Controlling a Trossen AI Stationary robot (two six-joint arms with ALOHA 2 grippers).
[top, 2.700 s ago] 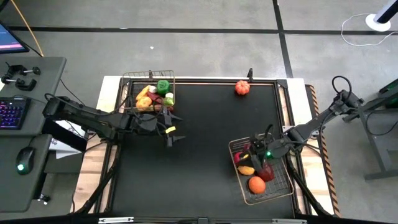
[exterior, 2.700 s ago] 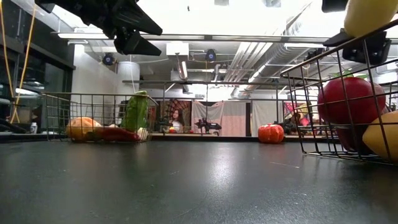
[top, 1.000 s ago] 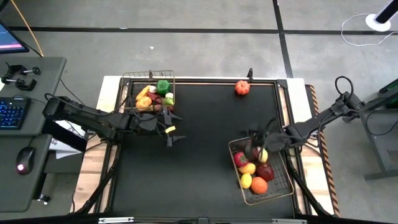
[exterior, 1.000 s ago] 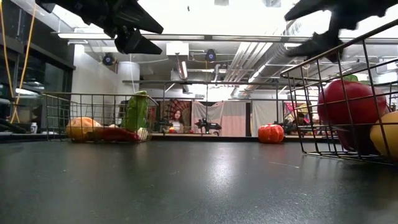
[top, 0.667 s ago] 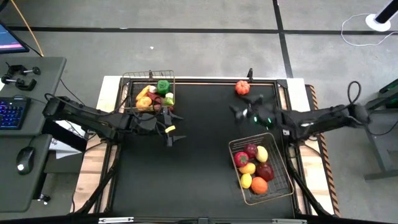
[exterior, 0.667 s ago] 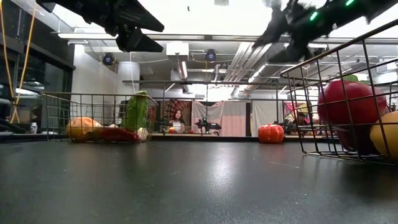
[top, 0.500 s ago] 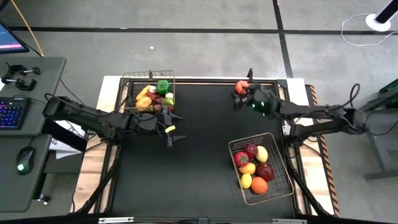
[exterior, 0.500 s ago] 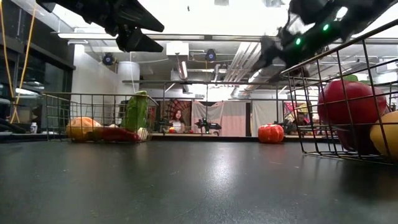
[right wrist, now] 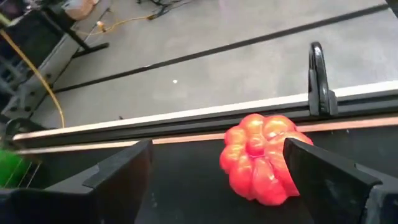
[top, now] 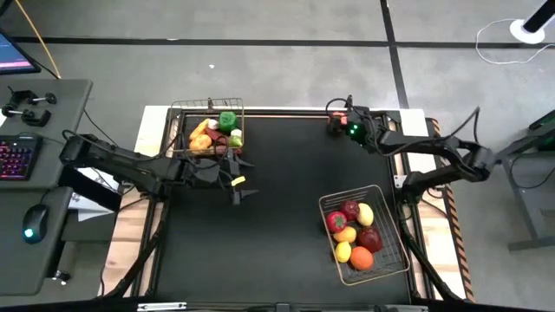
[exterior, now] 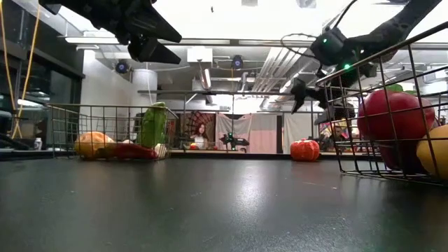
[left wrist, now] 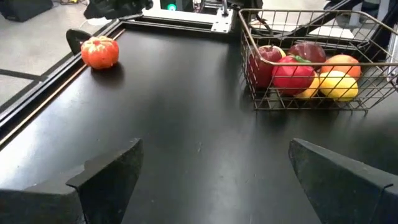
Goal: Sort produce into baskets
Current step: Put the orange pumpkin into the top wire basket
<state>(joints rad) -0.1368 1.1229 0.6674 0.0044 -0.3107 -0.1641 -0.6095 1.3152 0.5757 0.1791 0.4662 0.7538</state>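
Ribbed tomato (right wrist: pixel 261 157), stem twd R gripper (right wrist: pixel 217 180)

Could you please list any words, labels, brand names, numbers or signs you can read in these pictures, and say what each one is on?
None can be read.
Baskets, produce and table mat: no printing visible.
Monitor at the desk: its screen shows only coloured areas, too small to read.
Keyboard: keys glow, but their legends are too small to read.
Room behind the table, low view: no legible sign.
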